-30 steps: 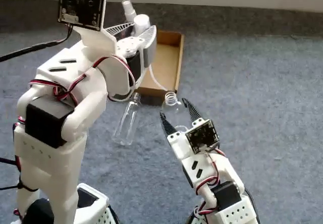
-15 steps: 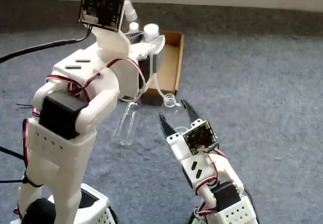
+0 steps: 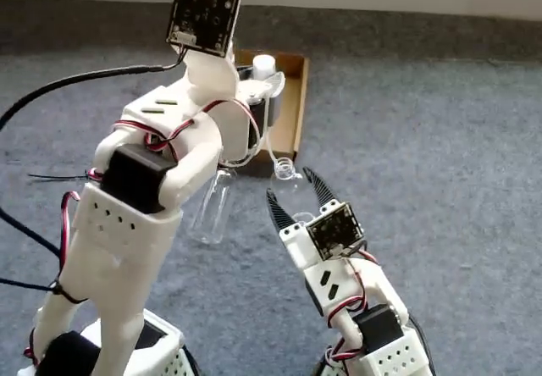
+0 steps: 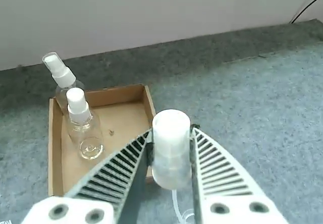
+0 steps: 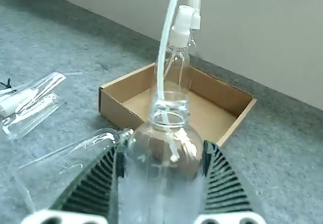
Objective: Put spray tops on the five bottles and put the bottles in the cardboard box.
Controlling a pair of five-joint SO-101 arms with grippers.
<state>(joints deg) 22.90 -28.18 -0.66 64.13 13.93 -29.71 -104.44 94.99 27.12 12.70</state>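
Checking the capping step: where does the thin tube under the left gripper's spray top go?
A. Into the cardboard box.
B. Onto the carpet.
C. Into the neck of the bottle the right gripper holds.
C: the tube from the spray top runs down through the open neck of the upright bottle clamped in the right gripper.

Perhaps an office: grey carpet (image 3: 440,139)

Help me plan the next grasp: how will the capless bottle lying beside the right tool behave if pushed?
The lying bottle is round and on its side, so it would probably roll. It looks empty and thin-walled, so likely light. The carpet may slow it.
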